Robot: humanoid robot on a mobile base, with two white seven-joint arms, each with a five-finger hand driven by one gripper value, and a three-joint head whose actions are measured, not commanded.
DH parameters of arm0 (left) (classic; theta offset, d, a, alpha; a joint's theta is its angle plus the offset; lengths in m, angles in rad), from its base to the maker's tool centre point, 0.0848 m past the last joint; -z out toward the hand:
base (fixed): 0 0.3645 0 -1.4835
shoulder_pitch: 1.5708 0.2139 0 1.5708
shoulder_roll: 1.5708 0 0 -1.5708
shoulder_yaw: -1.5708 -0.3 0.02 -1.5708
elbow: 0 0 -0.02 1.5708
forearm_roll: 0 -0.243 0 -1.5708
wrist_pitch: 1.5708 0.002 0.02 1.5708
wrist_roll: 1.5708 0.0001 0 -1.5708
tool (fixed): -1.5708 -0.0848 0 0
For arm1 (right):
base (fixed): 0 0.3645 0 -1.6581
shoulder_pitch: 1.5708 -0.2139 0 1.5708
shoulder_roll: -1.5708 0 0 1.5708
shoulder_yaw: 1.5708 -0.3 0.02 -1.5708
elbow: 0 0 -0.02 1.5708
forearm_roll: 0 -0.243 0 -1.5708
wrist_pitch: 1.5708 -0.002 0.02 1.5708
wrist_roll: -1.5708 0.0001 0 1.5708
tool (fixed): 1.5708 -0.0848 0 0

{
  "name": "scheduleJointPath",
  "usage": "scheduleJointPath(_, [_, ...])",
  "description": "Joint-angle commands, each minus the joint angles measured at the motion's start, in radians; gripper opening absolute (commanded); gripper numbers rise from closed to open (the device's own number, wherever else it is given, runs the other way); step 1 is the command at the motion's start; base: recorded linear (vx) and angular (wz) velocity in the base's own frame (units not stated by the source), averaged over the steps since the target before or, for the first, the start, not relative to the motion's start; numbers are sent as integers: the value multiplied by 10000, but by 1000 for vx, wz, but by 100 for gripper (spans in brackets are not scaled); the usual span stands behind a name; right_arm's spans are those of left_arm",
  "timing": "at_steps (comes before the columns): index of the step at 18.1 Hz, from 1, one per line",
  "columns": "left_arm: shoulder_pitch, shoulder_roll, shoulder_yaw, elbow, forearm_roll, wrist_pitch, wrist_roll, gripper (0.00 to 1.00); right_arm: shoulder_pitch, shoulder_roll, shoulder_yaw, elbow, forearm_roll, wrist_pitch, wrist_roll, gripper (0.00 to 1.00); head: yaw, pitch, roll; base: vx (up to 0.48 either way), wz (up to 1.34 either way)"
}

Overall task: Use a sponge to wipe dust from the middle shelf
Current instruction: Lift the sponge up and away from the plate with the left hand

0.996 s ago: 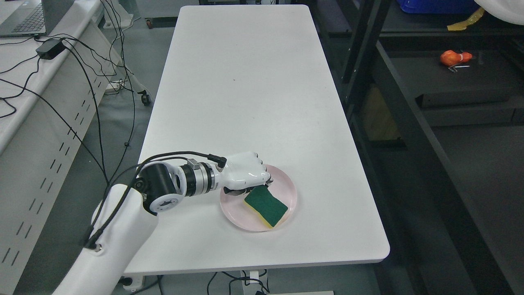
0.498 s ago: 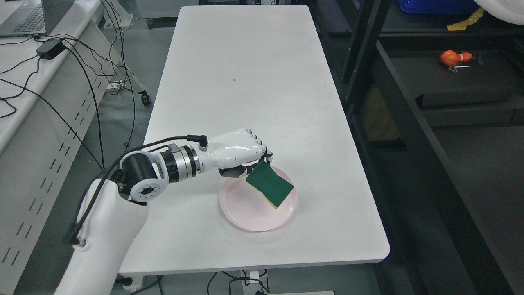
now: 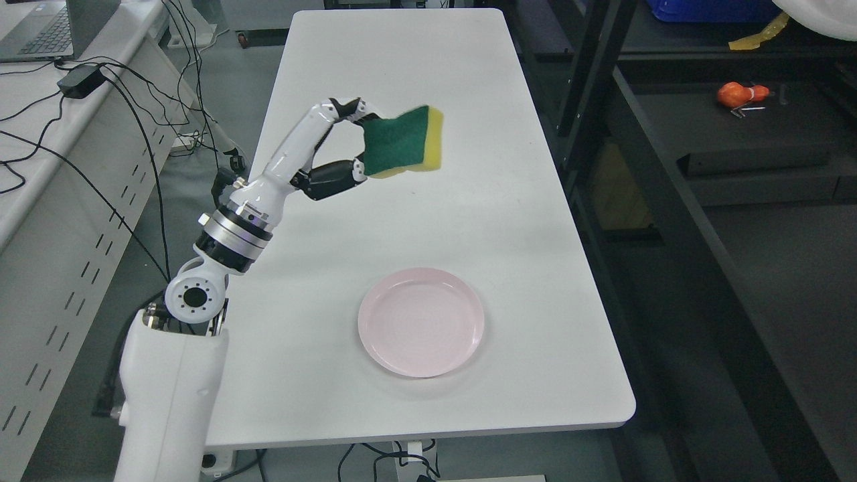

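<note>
Robotics lab workspace.
A white table [image 3: 415, 201] stands between a cable-strewn desk [image 3: 40, 167] with a laptop [image 3: 40, 30] and black metal shelving [image 3: 669, 187].

Pink plate [image 3: 421, 322] on white table [image 3: 402, 201]

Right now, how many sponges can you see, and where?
1. The only sponge, green with a yellow backing, is held up in the air by the robot's left hand, above the white table. The pink plate lies bare.

The tabletop [image 3: 402, 214] lies bare except for the pink plate [image 3: 421, 321] near its front edge. Black shelf posts [image 3: 589, 87] stand just beside its right edge.
</note>
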Motion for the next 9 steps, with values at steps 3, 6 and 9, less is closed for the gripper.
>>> scheduleJointPath(3, [2292,-449,534,-62,4331,-397,1471,0,0,-175,10,-174,0,4,-2,100,0,0,0,0,0])
scheduleJointPath(6, [2875,-449,274,-77,5313,-566,1441,0,0,-175,10,-174,0,4,-2,100,0,0,0,0,0])
scheduleJointPath(9, [3076,-449,-48,-77,5561,-582,1395,0,0,-175,10,-174,0,4,-2,100,0,0,0,0,0])
